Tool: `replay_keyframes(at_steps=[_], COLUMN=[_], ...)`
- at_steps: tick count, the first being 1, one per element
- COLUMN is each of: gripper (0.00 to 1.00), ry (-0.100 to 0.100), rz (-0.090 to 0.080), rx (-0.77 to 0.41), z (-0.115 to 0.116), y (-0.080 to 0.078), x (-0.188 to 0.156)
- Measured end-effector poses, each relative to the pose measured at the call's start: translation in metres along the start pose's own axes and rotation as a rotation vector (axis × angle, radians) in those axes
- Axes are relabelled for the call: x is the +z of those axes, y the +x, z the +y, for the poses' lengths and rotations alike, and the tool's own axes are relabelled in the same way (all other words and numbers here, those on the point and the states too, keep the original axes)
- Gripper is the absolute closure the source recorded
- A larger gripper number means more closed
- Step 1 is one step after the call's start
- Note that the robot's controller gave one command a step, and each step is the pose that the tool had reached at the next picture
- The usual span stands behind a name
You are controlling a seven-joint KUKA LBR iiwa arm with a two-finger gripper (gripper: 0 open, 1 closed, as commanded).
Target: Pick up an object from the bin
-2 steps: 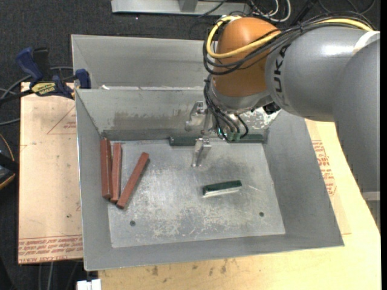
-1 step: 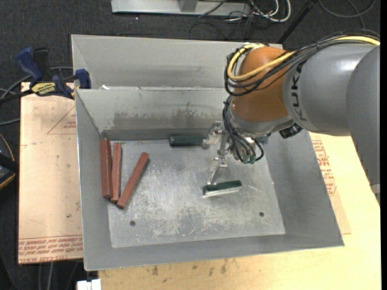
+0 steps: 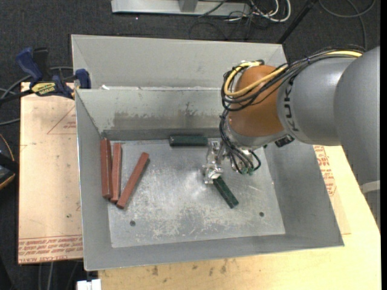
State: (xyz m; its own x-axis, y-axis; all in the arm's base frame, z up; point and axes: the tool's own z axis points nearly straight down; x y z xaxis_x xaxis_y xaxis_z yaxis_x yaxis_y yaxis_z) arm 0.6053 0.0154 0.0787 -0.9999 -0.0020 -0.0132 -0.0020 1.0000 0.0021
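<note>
My gripper (image 3: 211, 173) hangs low over the middle of the bin floor, its metal fingers pointing down. Its tips sit at the upper left end of a short dark green bar (image 3: 226, 193) that lies slanted on the floor. Whether the tips are round the bar or only touch it I cannot tell. A second dark green bar (image 3: 188, 140) lies flat along the foot of the back wall, a little up and left of the gripper.
Three reddish-brown bars lie at the left side of the bin: two side by side (image 3: 110, 167) near the left wall and one slanted (image 3: 133, 179) next to them. The arm with its orange cover and cables reaches in from the right.
</note>
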Motion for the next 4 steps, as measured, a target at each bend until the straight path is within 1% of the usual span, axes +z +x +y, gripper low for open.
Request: replay_keyframes(at_steps=[1, 2, 3, 4], gripper=[0.0, 0.0, 1.0, 1.0], ry=[0.0, 0.0, -0.001, -0.001], rz=[-0.002, -0.003, -0.004, -0.004], rx=[0.0, 0.001, -0.111, -0.111], z=[0.0, 0.0, -0.059, -0.059], y=[0.0, 0.0, 0.069, 0.069], x=[0.002, 0.002, 0.0, 0.0])
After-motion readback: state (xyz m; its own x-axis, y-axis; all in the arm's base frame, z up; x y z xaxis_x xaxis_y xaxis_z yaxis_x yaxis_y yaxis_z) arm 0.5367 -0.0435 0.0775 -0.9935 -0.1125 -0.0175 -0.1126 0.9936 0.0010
